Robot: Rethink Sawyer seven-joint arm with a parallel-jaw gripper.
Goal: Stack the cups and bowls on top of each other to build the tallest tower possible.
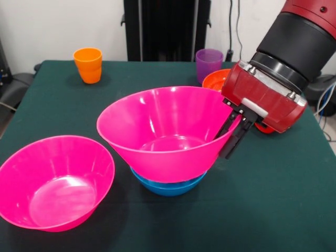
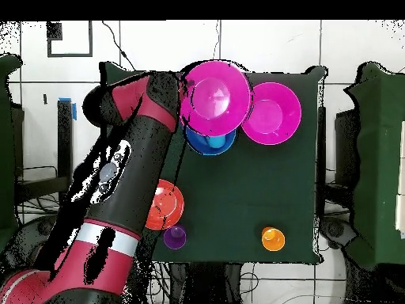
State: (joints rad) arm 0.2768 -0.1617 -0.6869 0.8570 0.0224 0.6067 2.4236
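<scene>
Pink bowl (image 1: 55, 181) in front, tool (image 1: 234, 131) grasping second pink bowl's (image 1: 168, 134) rim above blue bowl (image 1: 167, 187)

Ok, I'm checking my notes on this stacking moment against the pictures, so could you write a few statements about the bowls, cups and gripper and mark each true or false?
1. The gripper grips the rim of a pink bowl. True.
2. That pink bowl sits flat on the table. False: it is tilted, above a blue bowl.
3. The second pink bowl holds a cup. False: it is empty.
4. The orange cup and purple cup stand apart at the table's far edge in the front view. True.
5. The orange-red bowl is stacked on the blue bowl. False: it lies apart, near the purple cup.
</scene>
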